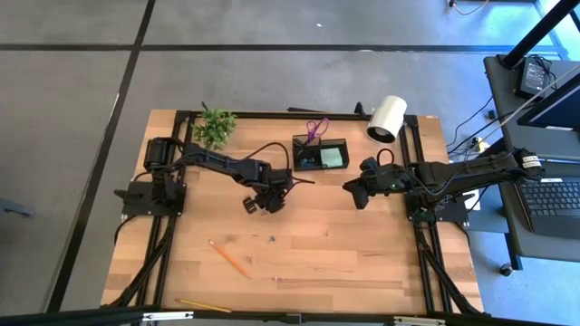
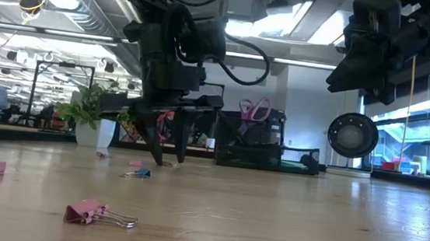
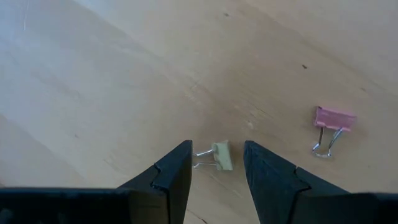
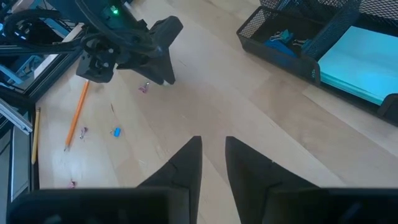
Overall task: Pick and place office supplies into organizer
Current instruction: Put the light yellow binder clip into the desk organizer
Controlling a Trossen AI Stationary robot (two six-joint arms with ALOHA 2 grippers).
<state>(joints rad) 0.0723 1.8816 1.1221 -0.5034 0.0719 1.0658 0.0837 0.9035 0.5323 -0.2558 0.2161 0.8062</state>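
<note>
My left gripper (image 3: 216, 149) points down at the table's middle (image 1: 263, 201), open. Its fingers stand on either side of a small cream binder clip (image 3: 221, 155) that lies flat on the wood, and I see no touch. A pink binder clip (image 3: 333, 119) lies close by. My right gripper (image 4: 213, 146) hovers high above the table (image 1: 349, 187), right of the middle, narrowly open and holding nothing. The black mesh organizer (image 1: 319, 154) stands near the far edge with purple scissors (image 1: 315, 129), a green sticky-note pad (image 1: 332, 158) and blue clips (image 4: 283, 37) inside.
An orange pencil (image 1: 229, 258) and a tiny blue piece (image 1: 271, 240) lie toward the near side, and a yellow pencil (image 1: 204, 306) lies at the near edge. More binder clips (image 2: 86, 212) are scattered on the wood. A plant (image 1: 214, 127) and a white cylinder (image 1: 388, 118) stand at the far edge.
</note>
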